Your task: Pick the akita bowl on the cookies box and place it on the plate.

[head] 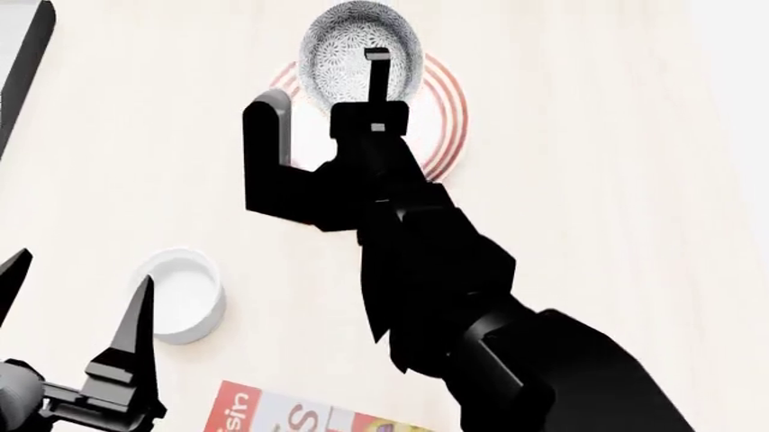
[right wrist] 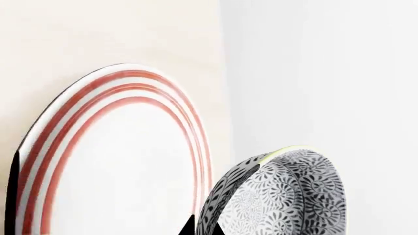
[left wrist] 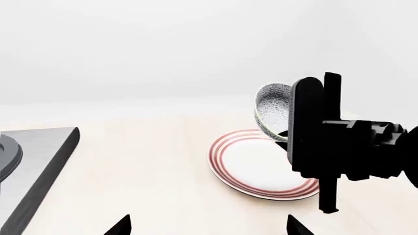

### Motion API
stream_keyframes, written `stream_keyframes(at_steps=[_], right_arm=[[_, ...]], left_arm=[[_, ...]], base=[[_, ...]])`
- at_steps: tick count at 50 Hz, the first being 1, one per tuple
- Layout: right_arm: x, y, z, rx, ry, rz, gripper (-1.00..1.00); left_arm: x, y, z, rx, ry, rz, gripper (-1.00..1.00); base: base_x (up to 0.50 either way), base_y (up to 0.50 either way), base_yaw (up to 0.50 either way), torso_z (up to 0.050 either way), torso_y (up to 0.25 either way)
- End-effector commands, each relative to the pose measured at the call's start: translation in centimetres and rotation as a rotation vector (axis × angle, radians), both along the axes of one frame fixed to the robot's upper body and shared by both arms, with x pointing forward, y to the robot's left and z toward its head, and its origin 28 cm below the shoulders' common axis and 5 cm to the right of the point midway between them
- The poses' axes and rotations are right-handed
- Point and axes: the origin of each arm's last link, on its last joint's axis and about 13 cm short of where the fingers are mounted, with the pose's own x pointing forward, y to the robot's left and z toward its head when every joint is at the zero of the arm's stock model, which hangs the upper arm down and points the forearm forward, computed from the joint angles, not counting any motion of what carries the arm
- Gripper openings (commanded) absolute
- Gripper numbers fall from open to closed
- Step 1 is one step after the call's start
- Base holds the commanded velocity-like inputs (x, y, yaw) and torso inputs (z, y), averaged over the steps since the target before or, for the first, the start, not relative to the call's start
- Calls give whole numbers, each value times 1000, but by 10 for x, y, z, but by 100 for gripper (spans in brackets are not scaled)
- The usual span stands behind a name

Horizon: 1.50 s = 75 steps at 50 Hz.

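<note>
Above the plate (head: 447, 117), near the tabletop's far edge, your right gripper (head: 337, 90) pinches the akita bowl's (head: 348, 49) rim; your left gripper (head: 72, 315) stands spread.

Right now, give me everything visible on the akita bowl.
The akita bowl is small, round and deep, with a fine grey-and-white floral speckle inside and out and a pale rim; it looks ceramic. The right claw holds it by the rim, one finger inside. It hangs tilted above the far part of the plate, clearly off it in the left wrist view. Nothing else touches it, and it looks empty.
</note>
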Motion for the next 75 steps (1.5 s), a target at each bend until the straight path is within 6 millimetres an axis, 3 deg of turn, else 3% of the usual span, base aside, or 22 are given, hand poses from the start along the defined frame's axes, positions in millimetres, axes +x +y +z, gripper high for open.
stream_keyframes(at_steps=[1, 20, 57, 58, 75], right_arm=[[0, 1, -1, -17, -13, 4, -100], [1, -3, -1, -2, -8, -4, -100], [3, -6, -1, 26, 178, 32, -100], [3, -6, 2, 23, 174, 32, 100], [4, -4, 19, 8, 142, 41, 100]], left_arm=[[-2, 0, 2, -8, -31, -20, 100], [-3, -2, -1, 1, -9, -16, 100], [-4, -1, -1, 2, -11, -18, 100], [-4, -1, -1, 2, -11, -18, 100], [-5, -2, 1, 4, -17, -21, 100]], base=[[0, 0, 0, 32, -205], [0, 0, 0, 7, -42], [0, 0, 0, 0, 0], [0, 0, 0, 0, 0], [0, 0, 0, 0, 0]])
